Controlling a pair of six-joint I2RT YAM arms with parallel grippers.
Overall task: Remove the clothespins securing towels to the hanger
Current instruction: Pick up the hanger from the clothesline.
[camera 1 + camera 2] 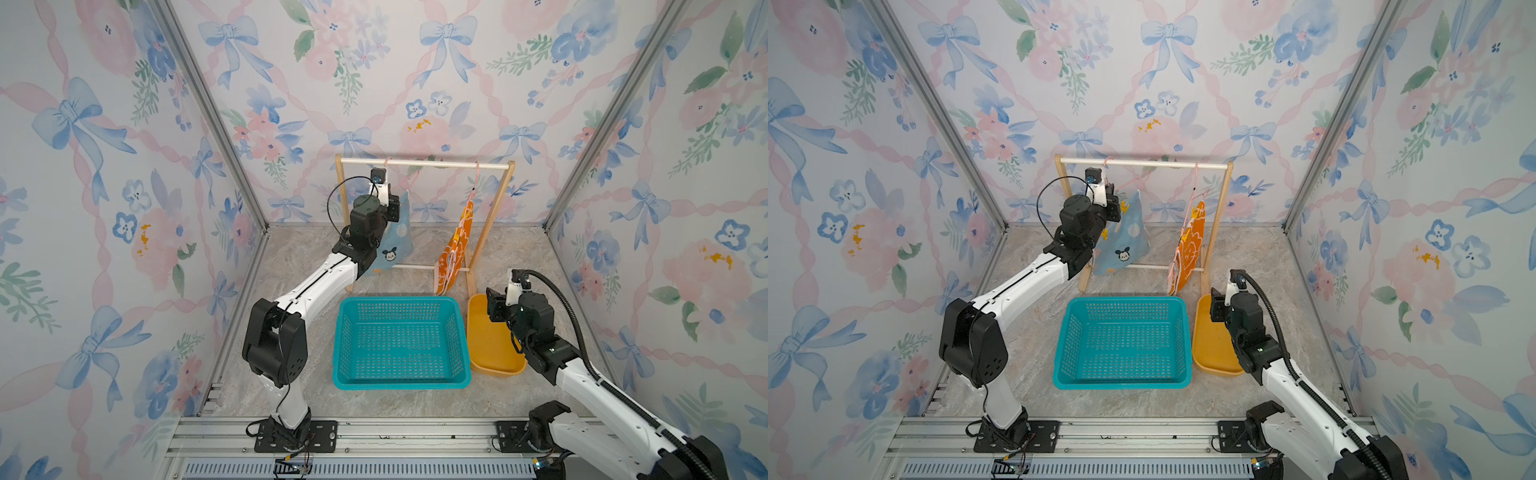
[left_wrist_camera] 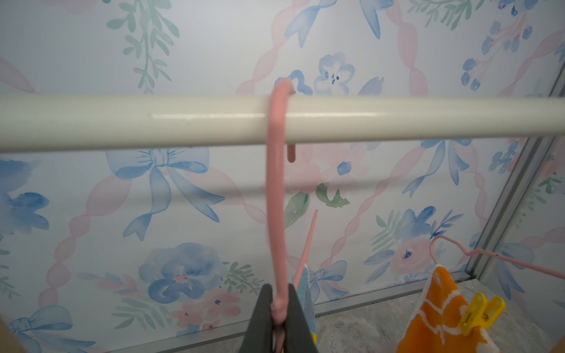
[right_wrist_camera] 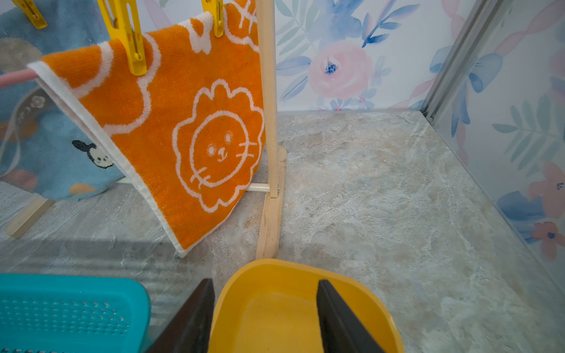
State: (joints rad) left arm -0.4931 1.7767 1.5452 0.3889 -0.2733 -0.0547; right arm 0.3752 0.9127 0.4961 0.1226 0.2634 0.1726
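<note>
Two pink hangers hang from the wooden rack's rail [image 2: 153, 122]. My left gripper [image 2: 279, 288] is shut on the neck of the left hanger [image 2: 276, 198], just above the light blue towel [image 1: 397, 241]. The orange lion towel [image 3: 189, 122] hangs on the other hanger [image 2: 504, 259], pinned by yellow clothespins [image 3: 128, 39] [image 3: 215, 15]. Another clothespin [image 3: 30, 12] clips the blue towel. My right gripper [image 3: 264, 282] is open and empty, low over the yellow tray [image 3: 275, 305], well in front of the orange towel.
A teal perforated basket [image 1: 399, 300] sits on the floor in front of the rack, the yellow tray [image 1: 490, 345] to its right. The rack's wooden post and foot [image 3: 270, 198] stand just behind the tray. Papered walls close in on three sides.
</note>
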